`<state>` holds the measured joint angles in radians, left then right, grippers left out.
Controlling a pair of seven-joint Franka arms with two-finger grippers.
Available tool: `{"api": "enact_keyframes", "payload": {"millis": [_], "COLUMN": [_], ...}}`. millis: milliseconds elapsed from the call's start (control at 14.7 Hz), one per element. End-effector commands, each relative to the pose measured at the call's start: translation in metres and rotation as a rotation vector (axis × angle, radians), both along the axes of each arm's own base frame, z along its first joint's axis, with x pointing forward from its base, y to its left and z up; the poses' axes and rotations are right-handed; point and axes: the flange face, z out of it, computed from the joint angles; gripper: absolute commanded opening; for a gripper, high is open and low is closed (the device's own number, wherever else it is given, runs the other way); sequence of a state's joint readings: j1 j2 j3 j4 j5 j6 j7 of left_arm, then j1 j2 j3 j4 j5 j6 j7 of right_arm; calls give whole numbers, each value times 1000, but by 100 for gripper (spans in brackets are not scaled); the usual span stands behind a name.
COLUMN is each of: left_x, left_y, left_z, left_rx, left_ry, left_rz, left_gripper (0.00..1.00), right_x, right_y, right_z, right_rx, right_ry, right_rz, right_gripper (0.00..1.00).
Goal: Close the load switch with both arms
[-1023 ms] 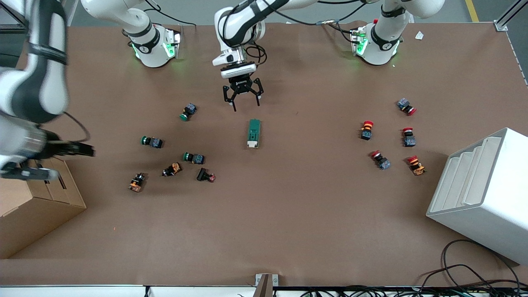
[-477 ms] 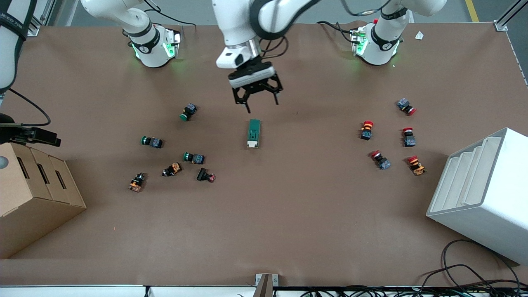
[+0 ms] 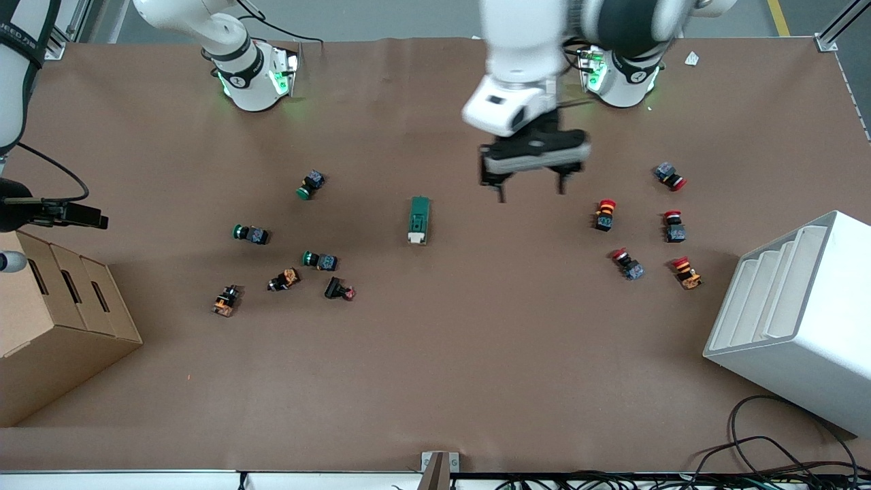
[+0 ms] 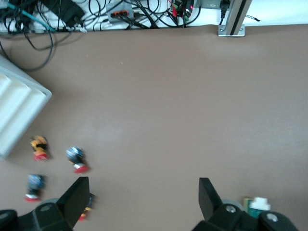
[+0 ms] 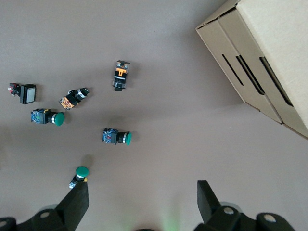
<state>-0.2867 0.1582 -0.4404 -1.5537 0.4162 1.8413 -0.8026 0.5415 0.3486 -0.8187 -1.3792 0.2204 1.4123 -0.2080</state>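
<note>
Right gripper: up in the air at the right arm's end of the table, over the brown box corner; fingers spread wide, nothing between them. Its wrist view shows the box and the green buttons, not the switch.

Green buttons: a loose cluster on the table between the box and the switch, well apart from the switch.

Switch: lying flat on bare table near the middle, touched by nothing. Long axis runs from the bases' side toward the front camera; green body on the bases' side, white lever at the camera-side end.

Left gripper: in the air over bare table between the switch and the red buttons; fingers apart, empty. In its wrist view the switch just shows at the frame's edge beside one finger.

Key relation: the switch lies to the side of the left gripper, toward the right arm's end, and not under it. The left gripper looks much the nearer of the two; the right looks well apart from it.

White rack: at the left arm's end, clear of both grippers.
</note>
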Motion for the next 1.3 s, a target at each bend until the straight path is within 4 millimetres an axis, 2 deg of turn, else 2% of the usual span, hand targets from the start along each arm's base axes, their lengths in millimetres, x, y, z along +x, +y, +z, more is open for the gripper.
{"api": "enact_keyframes", "payload": {"millis": [0,136,273,409,477,545,614,682,750,886,1091,1227], "left_x": [12,22,28,25,27,25,24,24,23,17,8,3], "left_y": [53,90,118,141,162,176,190,214,226,242,253,260], "left_z": [22,40,51,64,70,74,79,84,85,89,88,83], "left_rx": [17,19,5,10,16,11,-4,-24,-42,-49,-49,-88], "left_ry": [57,95,149,194,203,226,249,268,284,301,307,325], "left_rz": [-63,-104,-104,-127,-136,-170,-207,-214,-221,-207,-186,-175], "left_gripper": [100,100,100,100,100,100,100,100,100,100,100,100], "right_x": [-7,-16,-29,-50,-60,-68,-71,-73,-76,-81,-89,-95], "right_y": [-3,2,8,3,-2,-3,2,4,9,8,6,11], "right_z": [9,20,27,29,29,31,33,37,42,47,51,61], "right_rx": [18,0,-10,12,10,-5,-16,-23,-35,-39,-39,-38], "right_ry": [3,-3,-25,-62,-77,-85,-88,-92,-100,-104,-112,-126], "right_rz": [-9,-3,16,18,14,17,29,37,49,49,44,52], "right_gripper": [100,100,100,100,100,100,100,100,100,100,100,100]}}
